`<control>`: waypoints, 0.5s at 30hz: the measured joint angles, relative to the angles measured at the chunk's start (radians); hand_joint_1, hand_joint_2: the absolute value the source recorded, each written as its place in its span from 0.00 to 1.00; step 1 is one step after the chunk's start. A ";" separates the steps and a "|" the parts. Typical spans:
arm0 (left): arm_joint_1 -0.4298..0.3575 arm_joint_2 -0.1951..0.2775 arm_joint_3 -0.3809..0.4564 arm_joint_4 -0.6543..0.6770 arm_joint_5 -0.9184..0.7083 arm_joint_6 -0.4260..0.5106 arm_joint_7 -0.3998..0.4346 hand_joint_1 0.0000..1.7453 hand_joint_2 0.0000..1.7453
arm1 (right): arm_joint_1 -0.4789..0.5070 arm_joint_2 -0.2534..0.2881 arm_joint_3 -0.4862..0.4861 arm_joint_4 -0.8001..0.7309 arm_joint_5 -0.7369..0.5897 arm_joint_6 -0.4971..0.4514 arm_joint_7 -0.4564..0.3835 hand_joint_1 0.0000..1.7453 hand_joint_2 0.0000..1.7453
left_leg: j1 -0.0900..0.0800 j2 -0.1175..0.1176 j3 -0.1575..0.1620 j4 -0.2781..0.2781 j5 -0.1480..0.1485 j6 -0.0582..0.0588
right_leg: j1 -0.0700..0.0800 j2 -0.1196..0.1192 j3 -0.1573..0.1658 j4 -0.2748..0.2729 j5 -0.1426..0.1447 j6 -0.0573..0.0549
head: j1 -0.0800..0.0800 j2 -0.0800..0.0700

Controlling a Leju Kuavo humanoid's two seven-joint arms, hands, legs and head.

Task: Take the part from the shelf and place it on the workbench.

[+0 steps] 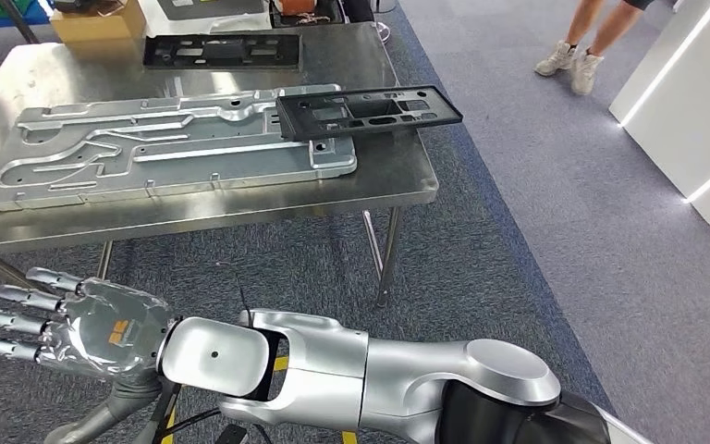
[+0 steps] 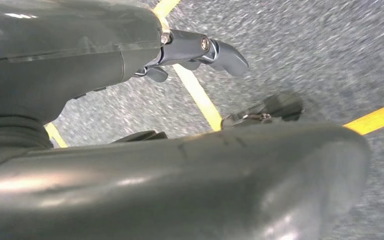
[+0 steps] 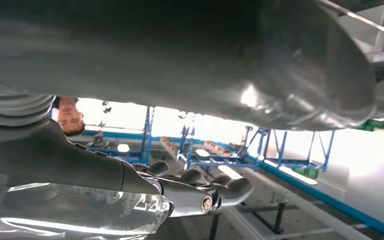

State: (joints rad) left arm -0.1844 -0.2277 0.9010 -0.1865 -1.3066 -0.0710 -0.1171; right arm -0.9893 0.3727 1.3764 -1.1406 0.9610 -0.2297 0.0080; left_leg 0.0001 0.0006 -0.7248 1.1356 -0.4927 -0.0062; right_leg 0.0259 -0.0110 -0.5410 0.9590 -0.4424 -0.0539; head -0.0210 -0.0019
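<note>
The head view looks down from high on the robot onto the steel worktop (image 1: pixel 397 180) and carpet. The left wrist view sits close behind its fingers (image 2: pixel 225 55), facing the carpet, the ground it shares with the head view. The right wrist view faces outward toward blue racks (image 3: pixel 280 150).

Steel workbench (image 1: pixel 397 180) carries grey plate (image 1: pixel 166 148), two black parts (image 1: pixel 365 111)

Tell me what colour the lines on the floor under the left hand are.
Yellow. The lines on the grey carpet show best in the left wrist view, beyond the left hand.
</note>
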 joint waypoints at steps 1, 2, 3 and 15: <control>0.000 0.000 0.000 0.000 0.000 0.000 0.000 0.00 0.00 | 0.000 0.000 0.000 0.000 0.000 0.000 0.000 0.00 0.00 | 0.000 0.000 0.000 0.001 -0.001 0.000 | 0.000 0.000 0.000 0.000 0.000 0.000 | 0.000 0.000; 0.000 0.000 0.000 0.000 0.000 0.000 0.000 0.00 0.00 | 0.000 0.000 0.000 0.000 0.000 0.000 0.000 0.00 0.00 | 0.000 0.000 -0.001 0.005 -0.003 0.000 | 0.000 0.000 -0.001 0.000 0.001 0.000 | 0.000 0.000; -0.002 0.000 -0.002 0.000 -0.003 -0.001 0.001 0.00 0.00 | 0.001 0.000 -0.002 0.005 0.003 -0.001 0.000 0.00 0.00 | 0.003 0.000 -0.006 0.032 -0.019 -0.003 | 0.000 -0.001 -0.007 0.001 0.005 0.002 | 0.000 0.000; -0.022 0.009 -0.050 -0.004 -0.053 -0.030 0.002 0.00 0.00 | 0.050 -0.010 -0.130 0.096 0.119 -0.013 -0.038 0.00 0.00 | 0.025 0.001 0.132 -0.072 0.015 0.030 | -0.028 0.003 -0.212 0.192 -0.029 0.074 | 0.001 0.000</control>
State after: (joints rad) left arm -0.2060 -0.2188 0.8508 -0.1908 -1.3599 -0.1012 -0.1153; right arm -0.9393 0.3624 1.2464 -1.0444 1.0804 -0.2422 -0.0298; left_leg 0.0249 0.0017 -0.5926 1.0638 -0.4779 0.0239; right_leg -0.0024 -0.0078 -0.7530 1.1509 -0.4712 0.0199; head -0.0196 -0.0019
